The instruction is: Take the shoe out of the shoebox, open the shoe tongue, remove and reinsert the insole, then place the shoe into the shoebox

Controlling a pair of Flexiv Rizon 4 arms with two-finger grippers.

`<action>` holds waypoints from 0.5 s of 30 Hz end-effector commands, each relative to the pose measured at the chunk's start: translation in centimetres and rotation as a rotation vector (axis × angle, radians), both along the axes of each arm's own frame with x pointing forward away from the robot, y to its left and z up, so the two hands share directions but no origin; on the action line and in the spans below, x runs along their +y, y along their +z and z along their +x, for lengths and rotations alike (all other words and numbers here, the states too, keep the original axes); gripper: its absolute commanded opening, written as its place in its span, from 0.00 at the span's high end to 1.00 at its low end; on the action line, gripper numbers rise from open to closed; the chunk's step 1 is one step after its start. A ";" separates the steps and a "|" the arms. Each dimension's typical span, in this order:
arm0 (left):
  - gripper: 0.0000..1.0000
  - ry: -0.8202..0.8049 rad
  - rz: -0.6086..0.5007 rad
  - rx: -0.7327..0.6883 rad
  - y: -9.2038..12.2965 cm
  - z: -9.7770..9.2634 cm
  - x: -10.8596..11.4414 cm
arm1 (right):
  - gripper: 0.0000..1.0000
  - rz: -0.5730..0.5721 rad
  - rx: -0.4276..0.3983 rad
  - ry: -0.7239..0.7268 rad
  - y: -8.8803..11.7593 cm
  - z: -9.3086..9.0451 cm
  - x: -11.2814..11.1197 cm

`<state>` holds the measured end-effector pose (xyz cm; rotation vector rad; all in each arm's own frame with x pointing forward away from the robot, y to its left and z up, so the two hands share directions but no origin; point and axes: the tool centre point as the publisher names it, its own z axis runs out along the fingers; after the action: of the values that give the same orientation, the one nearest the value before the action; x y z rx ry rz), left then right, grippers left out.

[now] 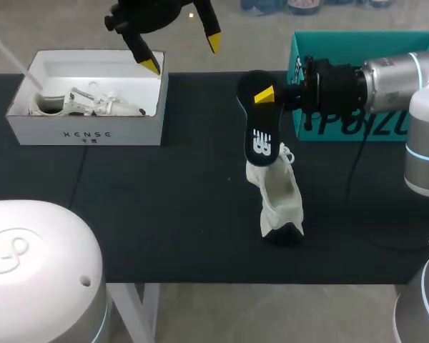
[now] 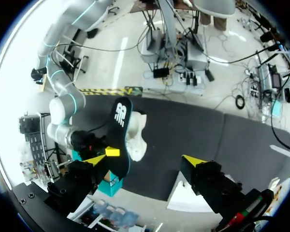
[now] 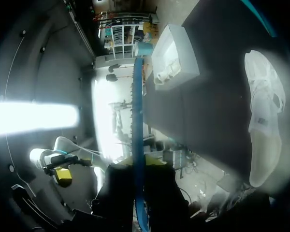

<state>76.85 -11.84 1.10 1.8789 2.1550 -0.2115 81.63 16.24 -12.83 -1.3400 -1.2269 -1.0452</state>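
My right gripper (image 1: 266, 96) is shut on the toe end of a black insole (image 1: 261, 132), which hangs above the white shoe (image 1: 279, 196) lying on the dark table. In the right wrist view the insole (image 3: 137, 140) shows edge-on as a blue strip between the fingers (image 3: 157, 186), with the shoe (image 3: 266, 116) off to one side. My left gripper (image 1: 182, 53) is open and empty, raised over the back right corner of the white shoebox (image 1: 86, 128). From the left wrist view, the insole (image 2: 120, 128) and shoe (image 2: 137, 137) lie ahead of the open left gripper (image 2: 146, 159).
A second white shoe (image 1: 86, 103) lies inside the white shoebox. A teal box (image 1: 343, 125) stands at the back right, just behind my right wrist. The dark table mat (image 1: 157, 207) stretches between the shoebox and the shoe.
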 end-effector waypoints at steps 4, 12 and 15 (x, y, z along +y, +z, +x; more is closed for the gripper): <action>0.00 -0.093 0.109 -0.043 0.6 3.4 -2.8 | 1.00 0.000 0.001 0.001 0.0 0.1 0.1; 0.00 -0.160 0.177 -0.028 0.9 7.3 -4.1 | 1.00 0.000 0.001 0.001 0.0 0.1 0.1; 0.00 -0.172 0.201 -0.017 1.1 8.5 -4.3 | 1.00 0.000 0.001 0.001 0.0 0.1 0.1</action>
<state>83.84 -15.40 1.61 2.0984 1.9993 -0.0719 81.62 16.25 -12.83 -1.3398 -1.2270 -1.0451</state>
